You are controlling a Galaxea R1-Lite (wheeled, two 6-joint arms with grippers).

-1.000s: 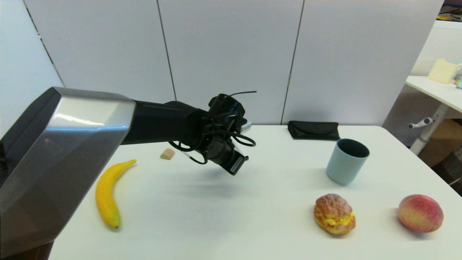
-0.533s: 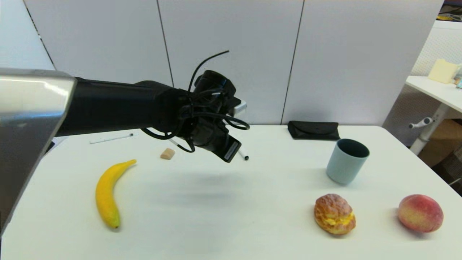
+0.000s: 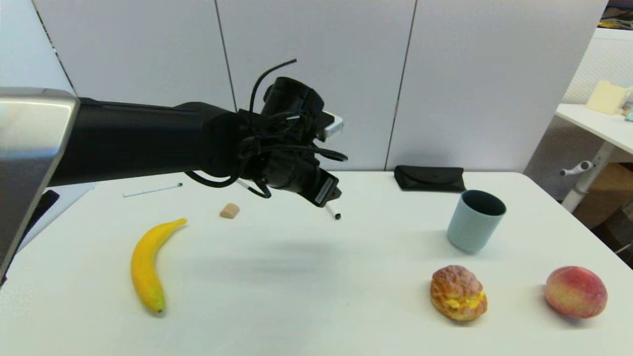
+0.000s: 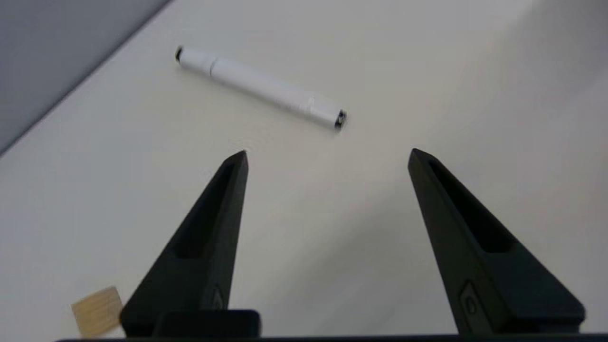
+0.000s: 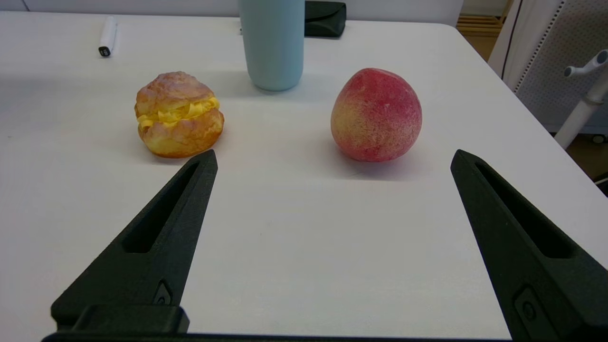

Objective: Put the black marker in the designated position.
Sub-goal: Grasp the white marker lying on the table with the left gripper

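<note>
One arm reaches over the worktop (image 3: 296,277) in the head view, hiding most of the black marker (image 3: 334,212). From the left wrist, the left gripper (image 4: 327,154) spreads its fingers empty, with the marker lying flat just beyond their tips. From the right wrist, the right gripper (image 5: 332,159) is spread too, the marker far beyond.

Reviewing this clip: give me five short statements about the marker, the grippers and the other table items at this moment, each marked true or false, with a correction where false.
1. The black marker lies flat on the table, held by nothing. True.
2. The left gripper is shut on the marker. False: its fingers are spread apart and short of the marker.
3. The right gripper holds the peach. False: it is open and empty, with the peach beyond its fingertips.
4. The blue cup stands upright. True.
5. The banana lies inside the cup. False: it lies on the table, far to the robot's left of the cup.
</note>
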